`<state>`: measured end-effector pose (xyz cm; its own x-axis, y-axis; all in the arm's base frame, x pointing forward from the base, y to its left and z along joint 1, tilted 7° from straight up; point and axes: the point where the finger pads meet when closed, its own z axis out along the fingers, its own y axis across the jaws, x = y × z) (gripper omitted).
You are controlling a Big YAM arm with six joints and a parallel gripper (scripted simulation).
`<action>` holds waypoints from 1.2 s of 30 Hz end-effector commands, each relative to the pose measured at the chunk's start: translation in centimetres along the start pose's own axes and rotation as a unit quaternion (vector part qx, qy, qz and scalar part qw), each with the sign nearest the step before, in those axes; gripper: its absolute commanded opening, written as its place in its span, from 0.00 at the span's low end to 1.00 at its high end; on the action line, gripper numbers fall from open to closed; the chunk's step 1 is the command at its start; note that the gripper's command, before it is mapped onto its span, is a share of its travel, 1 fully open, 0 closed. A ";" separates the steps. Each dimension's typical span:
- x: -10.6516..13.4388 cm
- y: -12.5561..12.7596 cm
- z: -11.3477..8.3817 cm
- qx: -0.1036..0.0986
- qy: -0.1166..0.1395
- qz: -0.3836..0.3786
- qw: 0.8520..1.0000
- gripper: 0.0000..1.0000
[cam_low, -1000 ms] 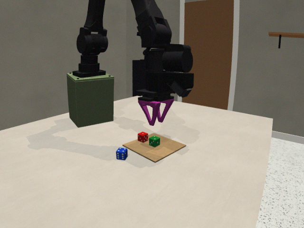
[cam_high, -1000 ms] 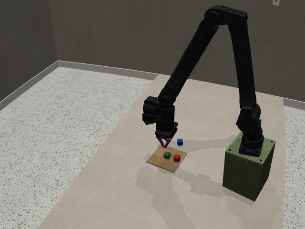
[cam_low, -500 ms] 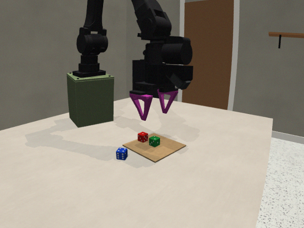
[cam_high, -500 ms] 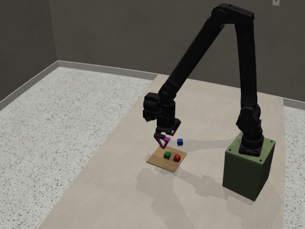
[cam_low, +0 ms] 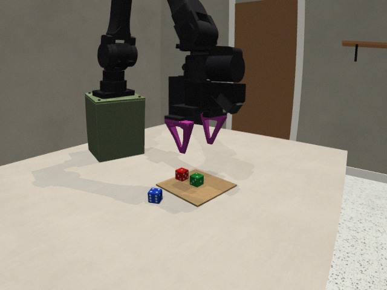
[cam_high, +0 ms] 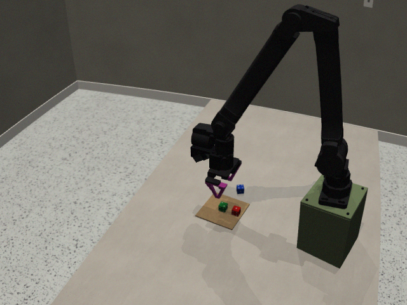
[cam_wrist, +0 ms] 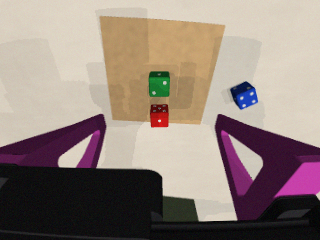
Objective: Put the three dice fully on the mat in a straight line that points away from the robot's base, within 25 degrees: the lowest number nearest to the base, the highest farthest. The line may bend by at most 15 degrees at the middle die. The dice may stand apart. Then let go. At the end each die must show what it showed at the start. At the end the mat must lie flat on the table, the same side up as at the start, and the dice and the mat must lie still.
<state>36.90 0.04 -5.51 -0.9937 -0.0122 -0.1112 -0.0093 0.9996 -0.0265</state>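
The walls (cam_high: 147, 42) are dull gray. The floor (cam_high: 65, 157) is white with lots of tiny black dots, and a pale strip (cam_high: 138, 90) runs along the bottom of the wall. The counter (cam_low: 94, 249) is light beige. A brown door (cam_low: 265, 68) has a white frame. A small wooden shelf (cam_low: 364, 44) hangs on the wall.

Matte black six-joint arm (cam_high: 253, 77) on olive-green box pedestal (cam_high: 356, 216).
Bulky rounded joints; magenta triangular open-frame fingers (cam_low: 182, 134); bolted base corners.
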 end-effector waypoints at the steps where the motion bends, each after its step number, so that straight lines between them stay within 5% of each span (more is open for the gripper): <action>1: -1.7 0.3 -0.6 -0.002 -0.015 0.005 1.000 1.00; 8: -1.7 -2.9 0.0 -0.002 -0.016 0.121 0.993 1.00; 17: -1.0 -7.1 0.5 -0.003 -0.015 0.299 0.954 1.00; 20: -1.0 -7.2 0.5 -0.003 -0.015 0.300 0.954 1.00; 21: -0.6 -8.5 0.6 -0.003 -0.014 0.357 0.934 1.00; 28: 0.0 -10.9 0.8 -0.004 -0.014 0.453 0.892 1.00; 29: 0.4 -11.6 0.9 -0.003 -0.011 0.481 0.876 1.00; 33: 0.5 -12.4 0.8 -0.004 -0.015 0.508 0.861 1.00; 34: 0.4 -12.1 0.7 -0.004 -0.014 0.505 0.863 0.39; 36: 0.3 -11.5 0.7 -0.005 -0.014 0.499 0.867 0.39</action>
<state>35.21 -11.69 -6.49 -0.5303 0.8440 -0.0806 0.8407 0.5357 0.0789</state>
